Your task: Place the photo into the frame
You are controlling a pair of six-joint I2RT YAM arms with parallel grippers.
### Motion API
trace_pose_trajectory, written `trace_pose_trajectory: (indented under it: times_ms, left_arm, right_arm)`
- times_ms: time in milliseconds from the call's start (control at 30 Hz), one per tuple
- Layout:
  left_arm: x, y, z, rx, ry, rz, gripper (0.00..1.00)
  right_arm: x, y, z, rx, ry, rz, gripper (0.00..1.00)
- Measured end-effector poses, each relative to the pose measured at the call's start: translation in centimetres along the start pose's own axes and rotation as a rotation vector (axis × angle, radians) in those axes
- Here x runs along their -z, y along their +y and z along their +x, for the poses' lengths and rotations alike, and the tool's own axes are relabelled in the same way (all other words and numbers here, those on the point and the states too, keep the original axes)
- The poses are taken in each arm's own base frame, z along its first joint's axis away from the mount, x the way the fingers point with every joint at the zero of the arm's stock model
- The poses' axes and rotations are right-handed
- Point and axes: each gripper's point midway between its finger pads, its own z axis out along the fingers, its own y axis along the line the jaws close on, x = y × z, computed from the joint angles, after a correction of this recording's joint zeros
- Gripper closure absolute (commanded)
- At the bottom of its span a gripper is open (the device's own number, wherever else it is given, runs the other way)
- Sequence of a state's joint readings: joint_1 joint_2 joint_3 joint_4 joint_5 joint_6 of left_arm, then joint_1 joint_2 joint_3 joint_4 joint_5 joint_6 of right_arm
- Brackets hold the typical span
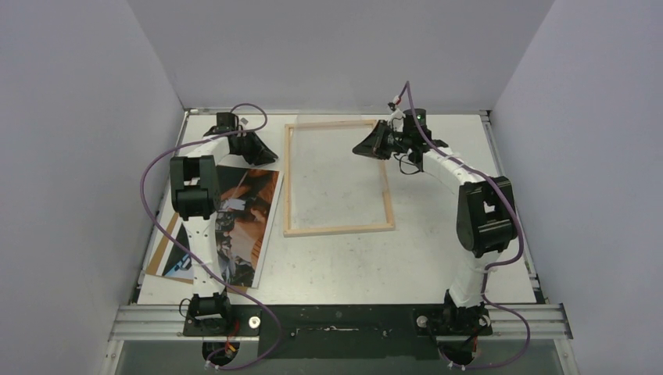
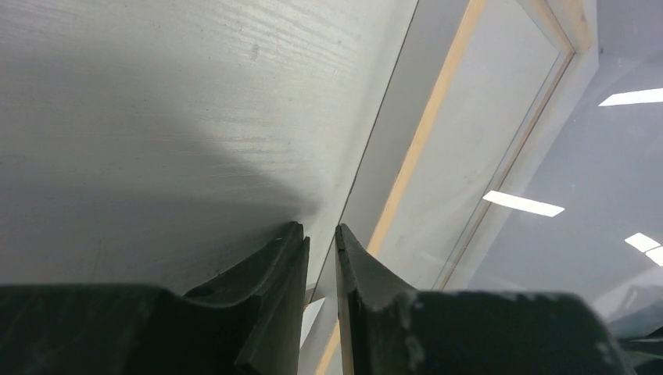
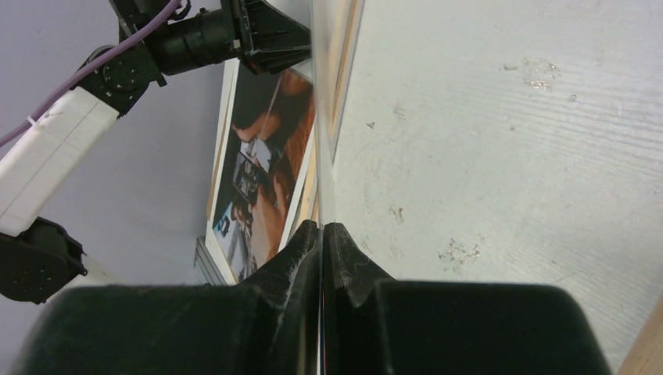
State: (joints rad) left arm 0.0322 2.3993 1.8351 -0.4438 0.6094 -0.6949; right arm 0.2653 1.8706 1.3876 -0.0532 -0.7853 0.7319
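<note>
The frame (image 1: 338, 230) is laid back-up at mid-worktop (image 1: 438, 258). The photo (image 1: 250, 226) is seen well left of it, resting on a brown board (image 1: 166, 254) and partly covered by the left arm. The left pincer (image 1: 268, 155), by the photo's far edge, is narrowly parted; whether anything is pinched cannot be told. The right pincer (image 1: 359, 148) is closed on the frame's thin clear pane edge.

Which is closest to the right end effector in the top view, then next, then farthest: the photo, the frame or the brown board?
Counting out from the right end effector:
1. frame: right at it, in the middle of the table.
2. photo: left of the frame.
3. board: far left, peeking out from under the photo.
</note>
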Motion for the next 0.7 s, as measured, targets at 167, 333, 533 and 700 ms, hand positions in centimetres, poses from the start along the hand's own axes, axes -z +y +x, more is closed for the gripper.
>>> trace_pose_trajectory:
  times_ms: [167,333,533,700]
  left_arm:
    - [0.0,0.0,0.0,0.0,0.001,0.002,0.81]
    - [0.0,-0.1,0.1,0.0,0.003,0.005,0.8]
    - [-0.1,-0.4,0.4,-0.004,0.015,0.014,0.68]
    - [-0.4,-1.3,1.1,-0.021,0.033,0.031,0.6]
  right_arm:
    - [0.2,-1.8,0.3,-0.055,-0.01,0.015,1.0]
    - [0.6,-3.7,0.8,-0.093,-0.013,0.036,1.0]
    - [1.5,-6.7,1.9,-0.16,-0.013,0.082,1.0]
    - [2.0,-8.0,1.9,-0.183,-0.021,0.098,1.0]
